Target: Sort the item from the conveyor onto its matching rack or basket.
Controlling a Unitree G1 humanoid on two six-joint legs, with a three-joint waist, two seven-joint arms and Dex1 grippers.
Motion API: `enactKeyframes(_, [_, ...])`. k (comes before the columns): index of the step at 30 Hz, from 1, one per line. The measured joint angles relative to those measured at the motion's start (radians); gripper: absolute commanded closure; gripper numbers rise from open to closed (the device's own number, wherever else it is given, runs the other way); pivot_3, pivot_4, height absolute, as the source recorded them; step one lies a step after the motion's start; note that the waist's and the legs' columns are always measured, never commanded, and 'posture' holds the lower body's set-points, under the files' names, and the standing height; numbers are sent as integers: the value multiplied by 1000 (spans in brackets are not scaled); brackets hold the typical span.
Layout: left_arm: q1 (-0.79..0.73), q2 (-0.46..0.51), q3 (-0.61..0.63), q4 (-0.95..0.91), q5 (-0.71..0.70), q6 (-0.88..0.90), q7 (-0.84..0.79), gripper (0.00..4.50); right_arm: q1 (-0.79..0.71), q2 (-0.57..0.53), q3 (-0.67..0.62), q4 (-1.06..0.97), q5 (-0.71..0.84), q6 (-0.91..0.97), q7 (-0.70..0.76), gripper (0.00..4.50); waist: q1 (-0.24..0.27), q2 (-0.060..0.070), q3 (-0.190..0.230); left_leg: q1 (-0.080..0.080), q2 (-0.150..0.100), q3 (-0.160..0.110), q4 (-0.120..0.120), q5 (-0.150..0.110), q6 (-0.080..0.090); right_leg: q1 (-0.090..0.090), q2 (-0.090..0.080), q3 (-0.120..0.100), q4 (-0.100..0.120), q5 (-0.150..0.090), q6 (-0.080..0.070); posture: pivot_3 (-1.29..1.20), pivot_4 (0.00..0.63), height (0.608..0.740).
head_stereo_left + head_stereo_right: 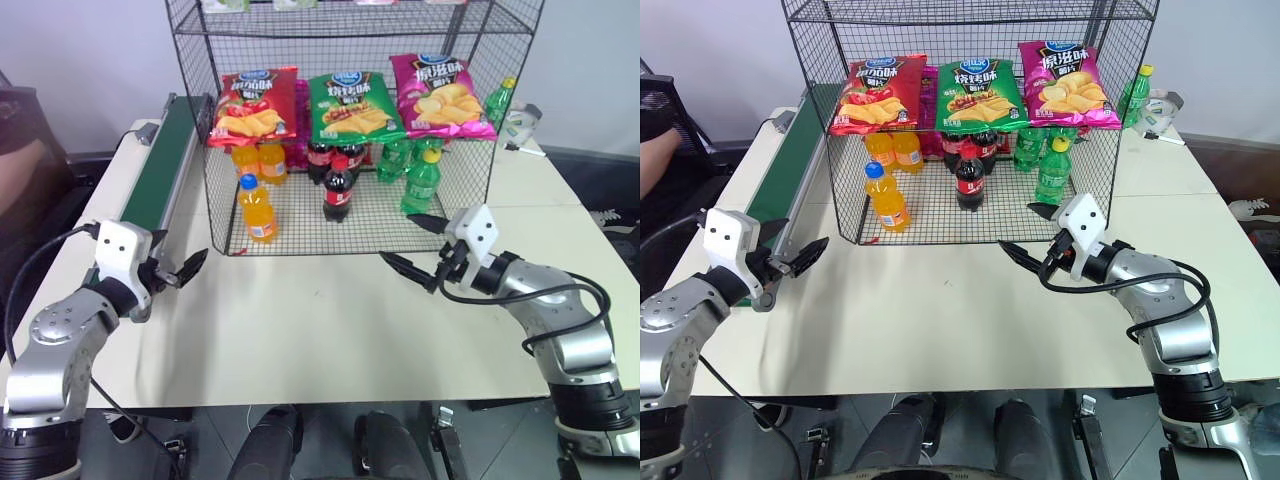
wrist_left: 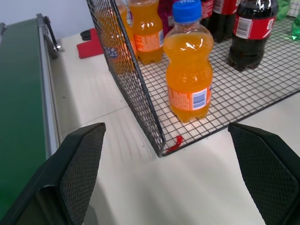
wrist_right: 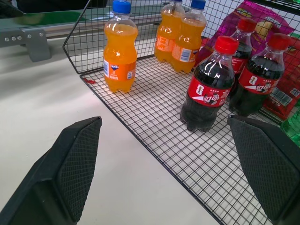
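The item, an orange soda bottle [image 1: 258, 210] with a blue cap, stands upright on the bottom tier of the black wire rack [image 1: 300, 228], near its front left corner. The green conveyor [image 1: 160, 165] runs along the table's left side with nothing on the stretch in view. My left gripper [image 1: 182, 268] hovers open and empty beside the conveyor's near end, pointing toward the rack corner; in the left wrist view the bottle [image 2: 189, 70] stands beyond its spread fingers. Over the table, in front of the rack's right half, my right gripper [image 1: 397, 237] is open and empty.
Two more orange bottles [image 1: 260, 160], cola bottles [image 1: 337, 190] and green bottles [image 1: 420, 180] share the bottom tier. Three chip bags [image 1: 352, 108] lie on the tier above. A green bottle [image 1: 500, 100] and a white device stand behind the rack's right side. A person's arm shows at the far left.
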Motion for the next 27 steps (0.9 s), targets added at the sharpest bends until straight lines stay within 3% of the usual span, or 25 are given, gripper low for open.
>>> enactKeyframes(27, [10,-35,82,0,-49,5,13,111,-13,6,8,2,0,-2,-1,0,0,0,0,0,0,0,0,0,0,0,0,0,-1,0,0,0,150,740])
